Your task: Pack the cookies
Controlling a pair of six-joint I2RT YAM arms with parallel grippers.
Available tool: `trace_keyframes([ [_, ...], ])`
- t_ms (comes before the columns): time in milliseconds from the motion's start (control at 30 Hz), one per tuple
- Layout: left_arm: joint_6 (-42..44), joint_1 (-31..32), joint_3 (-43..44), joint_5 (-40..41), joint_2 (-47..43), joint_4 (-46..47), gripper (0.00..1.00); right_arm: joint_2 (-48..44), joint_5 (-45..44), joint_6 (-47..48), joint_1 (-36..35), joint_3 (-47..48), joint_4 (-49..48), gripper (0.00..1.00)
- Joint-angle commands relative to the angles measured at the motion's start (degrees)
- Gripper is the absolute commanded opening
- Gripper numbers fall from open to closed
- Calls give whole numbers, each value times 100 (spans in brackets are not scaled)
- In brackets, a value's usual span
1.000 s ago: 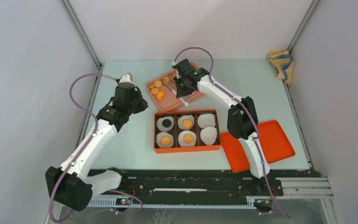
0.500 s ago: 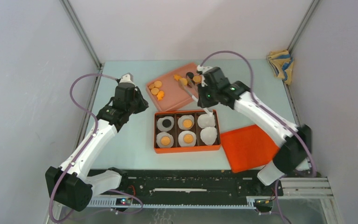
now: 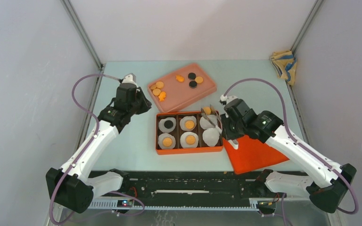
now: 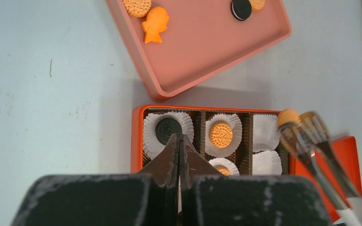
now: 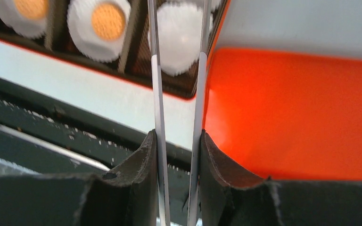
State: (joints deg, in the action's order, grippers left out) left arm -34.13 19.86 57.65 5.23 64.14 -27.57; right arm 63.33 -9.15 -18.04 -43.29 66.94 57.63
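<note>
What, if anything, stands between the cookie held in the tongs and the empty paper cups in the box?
Nothing visible does. The cookie, gripped in the tongs that the right hand holds, hangs at the far rim of the box, by its right-hand column. Both paper cups there lie open and empty.

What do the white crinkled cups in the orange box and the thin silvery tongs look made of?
The white crinkled cups look like thin matte paper, given their pleated, frilled rims. The thin silvery tongs are likely polished metal: their narrow blades reflect light.
</note>
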Motion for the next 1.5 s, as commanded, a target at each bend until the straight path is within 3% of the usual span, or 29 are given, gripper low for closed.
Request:
trace_keyframes([
  [0,-45,77,273,-112,0,191,0,-215,-137,-649,-284,-214,184,9],
  [400,-31,106,243,-6,-86,148,0,201,-202,-517,-95,-608,-134,14],
  [500,-17,106,247,31,-75,130,0,273,-130,-473,-41,-603,-212,23],
  [633,-9,106,265,65,-37,113,0,211,-172,-507,-40,-610,-230,47],
  [767,-22,106,272,32,5,141,0,-23,-113,-486,-31,-610,-307,57],
  [867,-6,106,288,-31,19,167,1,-182,15,-502,-5,-534,-345,57],
  [967,-6,106,291,-29,3,165,1,-311,97,-498,-19,-329,-319,48],
  [1067,-9,106,306,-38,-15,173,1,-390,147,-459,-20,-175,-353,46],
  [1267,-6,106,333,-41,15,167,1,216,85,-506,-72,-214,-140,53],
  [1367,-18,106,303,-30,17,178,0,513,300,-614,-274,-345,-453,52],
  [1467,-16,111,298,-76,42,195,0,956,576,-701,-496,-386,-787,44],
])
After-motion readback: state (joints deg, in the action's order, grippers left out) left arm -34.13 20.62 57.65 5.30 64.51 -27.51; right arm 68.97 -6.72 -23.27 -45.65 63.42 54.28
